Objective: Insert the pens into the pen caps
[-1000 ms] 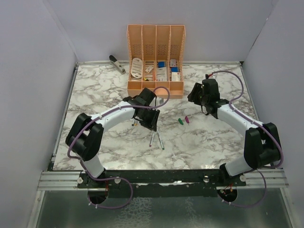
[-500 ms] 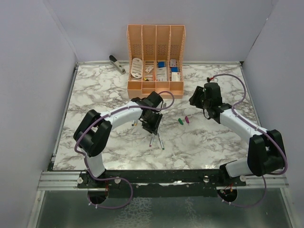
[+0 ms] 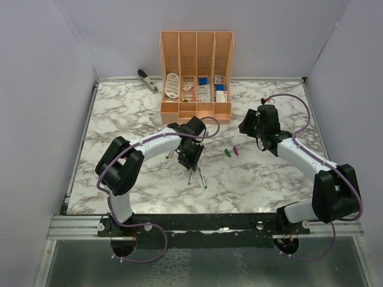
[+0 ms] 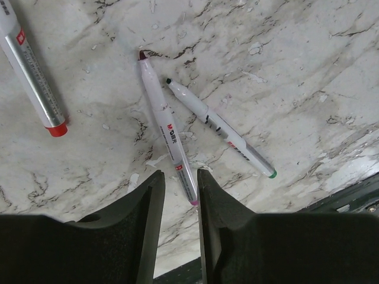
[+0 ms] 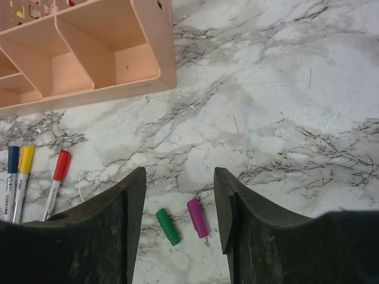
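Note:
Two uncapped pens lie on the marble in a V. One has a purple end and the other a green end; both show in the top view. My left gripper hovers open over the purple pen, whose rear end lies between the fingertips with space on each side. A green cap and a purple cap lie side by side on the table. My right gripper hangs open behind and to the right of them, nothing between its fingers. Pens capped in red, yellow and blue lie further left.
A peach desk organiser with small items stands at the back centre, its front tray close to the right gripper. A grey stapler lies at the back left. A red-capped pen lies left of the V.
The left arm has pushed its gripper slightly toward the near edge, over the two pens. The right gripper has shifted a little toward the near edge. Pens and caps have not moved.

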You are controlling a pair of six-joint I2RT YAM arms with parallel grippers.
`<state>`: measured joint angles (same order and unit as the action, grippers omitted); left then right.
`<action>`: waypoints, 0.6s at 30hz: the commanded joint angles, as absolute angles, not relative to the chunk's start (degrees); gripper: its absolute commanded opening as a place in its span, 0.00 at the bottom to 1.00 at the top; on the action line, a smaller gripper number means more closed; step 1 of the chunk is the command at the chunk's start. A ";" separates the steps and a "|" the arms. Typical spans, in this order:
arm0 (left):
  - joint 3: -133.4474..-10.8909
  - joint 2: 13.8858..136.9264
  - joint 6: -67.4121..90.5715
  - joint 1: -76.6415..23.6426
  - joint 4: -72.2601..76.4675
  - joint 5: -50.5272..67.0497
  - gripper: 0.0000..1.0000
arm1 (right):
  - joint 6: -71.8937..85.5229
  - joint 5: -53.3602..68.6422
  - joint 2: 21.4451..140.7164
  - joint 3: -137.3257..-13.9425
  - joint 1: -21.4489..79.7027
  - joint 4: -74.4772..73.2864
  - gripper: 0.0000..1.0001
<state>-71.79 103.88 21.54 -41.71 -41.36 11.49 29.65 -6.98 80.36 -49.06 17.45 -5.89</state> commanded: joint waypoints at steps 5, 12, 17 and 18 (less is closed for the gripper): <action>-74.10 107.03 19.73 -41.97 -44.47 9.98 0.34 | 29.74 -7.88 78.17 -47.68 17.49 -3.22 0.50; -76.08 109.32 18.75 -42.01 -45.28 9.67 0.35 | 29.97 -8.17 77.61 -47.10 17.49 -2.73 0.50; -77.29 111.26 18.43 -42.01 -45.53 9.73 0.35 | 29.97 -8.45 77.67 -47.23 17.44 -2.68 0.50; -77.34 111.53 18.45 -42.01 -45.65 9.80 0.36 | 29.97 -8.57 77.65 -47.34 17.46 -2.74 0.50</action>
<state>-76.07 109.78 19.33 -41.71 -44.47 10.94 29.74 -7.01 79.07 -47.57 17.45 -4.64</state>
